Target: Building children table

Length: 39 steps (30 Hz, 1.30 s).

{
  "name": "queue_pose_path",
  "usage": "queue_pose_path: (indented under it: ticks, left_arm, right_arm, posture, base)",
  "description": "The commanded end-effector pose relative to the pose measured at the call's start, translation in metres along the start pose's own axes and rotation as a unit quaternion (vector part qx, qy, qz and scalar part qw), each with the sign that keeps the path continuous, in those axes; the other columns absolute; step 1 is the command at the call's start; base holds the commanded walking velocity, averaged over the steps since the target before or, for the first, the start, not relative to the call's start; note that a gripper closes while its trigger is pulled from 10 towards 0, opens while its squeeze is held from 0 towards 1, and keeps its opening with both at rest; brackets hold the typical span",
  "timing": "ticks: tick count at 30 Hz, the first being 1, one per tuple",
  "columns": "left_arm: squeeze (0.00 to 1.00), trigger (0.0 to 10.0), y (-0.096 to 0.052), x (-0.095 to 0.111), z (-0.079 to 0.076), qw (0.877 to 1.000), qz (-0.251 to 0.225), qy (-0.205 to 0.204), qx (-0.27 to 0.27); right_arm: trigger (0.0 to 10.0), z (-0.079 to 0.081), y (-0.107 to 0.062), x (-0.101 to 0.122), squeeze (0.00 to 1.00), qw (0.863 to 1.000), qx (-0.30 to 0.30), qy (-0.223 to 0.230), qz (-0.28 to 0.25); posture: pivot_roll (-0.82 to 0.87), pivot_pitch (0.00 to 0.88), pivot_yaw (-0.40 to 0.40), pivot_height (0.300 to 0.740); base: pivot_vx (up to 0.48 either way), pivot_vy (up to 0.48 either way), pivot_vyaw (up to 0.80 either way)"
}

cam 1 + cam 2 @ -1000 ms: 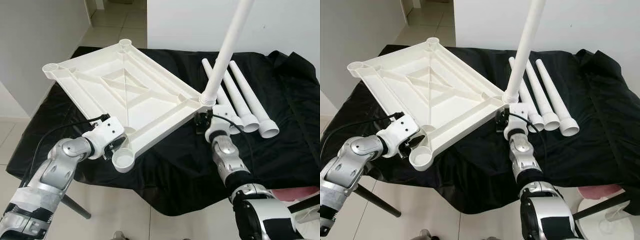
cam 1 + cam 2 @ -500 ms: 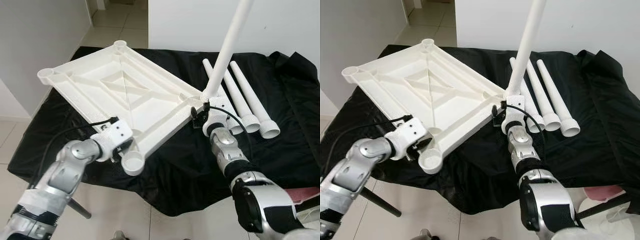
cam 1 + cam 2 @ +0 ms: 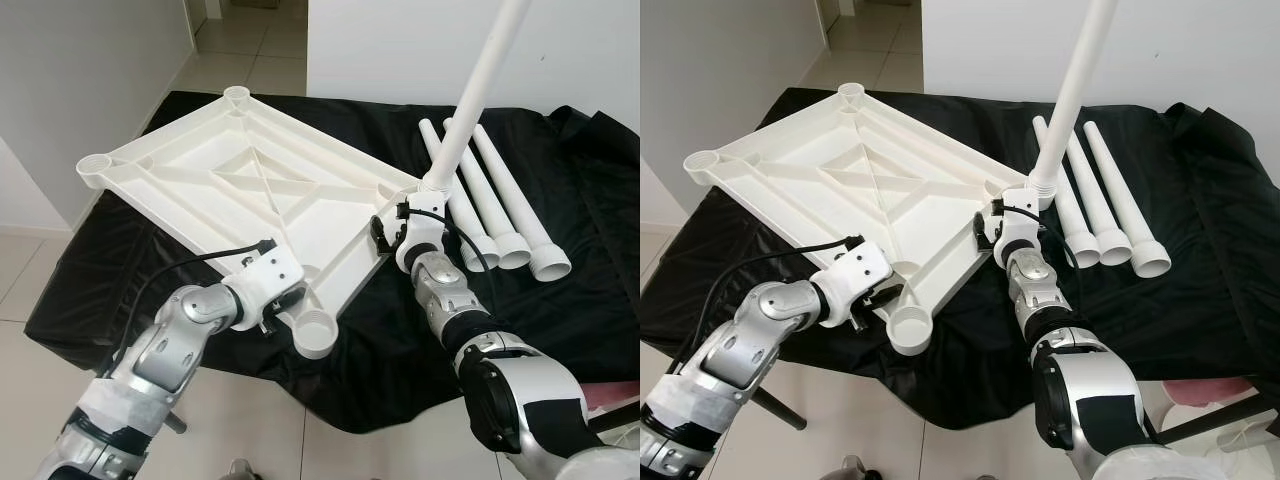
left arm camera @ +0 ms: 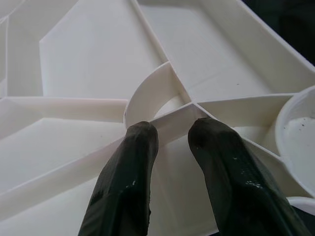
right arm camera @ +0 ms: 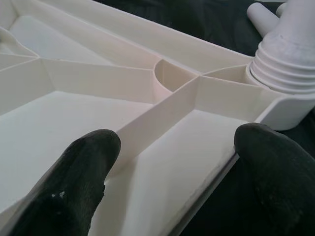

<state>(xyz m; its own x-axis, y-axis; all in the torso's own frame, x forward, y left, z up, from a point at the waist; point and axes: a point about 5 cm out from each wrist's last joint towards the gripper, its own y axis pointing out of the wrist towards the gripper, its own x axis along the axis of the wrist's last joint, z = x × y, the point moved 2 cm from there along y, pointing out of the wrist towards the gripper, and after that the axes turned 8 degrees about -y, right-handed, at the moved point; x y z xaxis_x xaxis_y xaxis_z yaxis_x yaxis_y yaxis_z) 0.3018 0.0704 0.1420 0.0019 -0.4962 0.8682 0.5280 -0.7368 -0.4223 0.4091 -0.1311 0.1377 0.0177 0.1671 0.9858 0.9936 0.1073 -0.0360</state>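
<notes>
You have one white tabletop (image 3: 250, 190) lying upside down on the black cloth (image 3: 560, 330), ribbed underside up, with four round leg sockets, one at each corner. One leg (image 3: 470, 105) is already standing in the socket at the robot's right, rising steeply past the top of the frame; three loose legs (image 3: 500, 200) lie side by side on the cloth just beyond it, flared ends toward you. The near corner socket (image 3: 318, 335) sits over the cloth, short of its front edge, and the far left socket (image 3: 95, 167) sits near the cloth's left edge. Your left gripper (image 4: 172, 135) is at the tabletop's near rim, just beside that near socket; its two fingers (image 4: 130, 172) stand close together with a gap between them. Your right gripper (image 5: 174, 147) is at the rim next to the fitted leg's threaded base (image 5: 290, 64); its fingers (image 5: 78, 167) are spread wide, one over the inner panel and the other just outside the rim, and you cannot tell whether they touch the plastic. Open cloth lies to the right of the loose legs and in front of them, while a white wall (image 3: 90, 70) stands close on the left.
</notes>
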Motion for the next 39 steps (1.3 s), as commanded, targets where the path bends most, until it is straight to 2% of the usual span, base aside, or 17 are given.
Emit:
queue_pose_path:
  ticks: [1,4,8,11,15,17,18,20,23,25,28,34,39]
  left_arm:
    - [0.00,10.0,0.010,0.012,-0.020,0.997,-0.016,0.014,-0.069]
    - [0.00,10.0,0.003,0.012,0.000,0.999,-0.010,0.020,-0.035]
    - [0.00,10.0,-0.004,0.011,0.012,1.000,-0.007,0.018,-0.018]
    - [0.00,10.0,-0.017,0.011,0.027,1.000,-0.010,0.013,-0.003]
    - [0.00,10.0,-0.021,0.012,0.032,1.000,-0.013,0.012,0.002]
    - [0.00,10.0,-0.032,0.011,0.045,1.000,-0.015,0.013,0.017]
    - [0.00,10.0,-0.032,0.011,0.045,1.000,-0.015,0.013,0.017]
    - [0.00,10.0,-0.038,0.009,0.057,0.999,-0.009,0.015,0.032]
    - [0.00,10.0,-0.041,0.009,0.066,0.999,-0.006,0.021,0.045]
    - [0.00,10.0,-0.041,0.009,0.066,0.999,-0.006,0.021,0.045]
    - [0.00,10.0,-0.040,0.011,0.074,0.998,-0.013,0.025,0.062]
    - [0.00,10.0,-0.035,0.003,0.078,0.997,-0.009,0.025,0.066]
    - [0.00,10.0,-0.028,-0.009,0.085,0.996,0.016,0.042,0.076]
  right_arm:
    - [10.0,0.016,0.001,0.002,0.00,0.999,0.032,0.009,-0.002]
    - [10.0,0.018,0.000,0.009,0.00,0.998,0.039,0.026,-0.042]
    - [10.0,0.017,-0.002,0.012,0.00,0.997,0.037,0.027,-0.061]
    - [10.0,0.014,-0.006,0.013,0.00,0.996,0.035,0.022,-0.083]
    - [10.0,0.012,-0.007,0.012,0.00,0.995,0.032,0.023,-0.090]
    - [10.0,0.005,-0.012,0.012,0.00,0.994,0.019,0.023,-0.108]
    - [10.0,0.005,-0.012,0.012,0.00,0.994,0.019,0.023,-0.108]
    - [10.0,-0.005,-0.018,0.009,0.00,0.993,-0.006,0.016,-0.120]
    - [10.0,-0.014,-0.023,0.005,0.00,0.992,-0.034,-0.001,-0.123]
    - [10.0,-0.014,-0.023,0.005,0.00,0.992,-0.034,-0.001,-0.123]
    - [10.0,-0.023,-0.029,-0.007,0.00,0.992,-0.073,-0.023,-0.099]
    - [10.0,-0.029,-0.037,-0.023,0.00,0.992,-0.104,-0.015,-0.067]
    - [10.0,-0.030,-0.039,-0.029,0.00,0.992,-0.112,-0.010,-0.055]
  posture:
    - [0.04,0.071,-0.008,0.740]
    - [0.04,0.074,-0.006,0.740]
    - [0.04,0.076,-0.007,0.740]
    - [0.04,0.079,-0.007,0.740]
    - [0.04,0.080,-0.006,0.740]
    - [0.03,0.081,-0.003,0.740]
    - [0.03,0.081,-0.003,0.740]
    - [0.03,0.083,-0.001,0.740]
    - [0.03,0.084,-0.002,0.740]
    - [0.03,0.084,-0.002,0.740]
    - [0.03,0.084,-0.002,0.740]
    - [0.02,0.080,0.003,0.740]
    - [0.01,0.079,0.008,0.740]
  base:
    - [0.000,0.000,0.00]
    - [0.000,0.000,0.00]
    - [0.000,0.000,0.00]
    - [0.000,0.000,0.00]
    - [0.000,0.000,0.00]
    - [0.000,0.000,0.00]
    - [0.000,0.000,0.00]
    - [0.000,0.000,0.00]
    - [0.000,0.000,0.00]
    - [0.000,0.000,0.00]
    - [0.000,0.000,0.00]
    - [0.000,0.000,0.00]
    - [0.000,0.000,0.00]
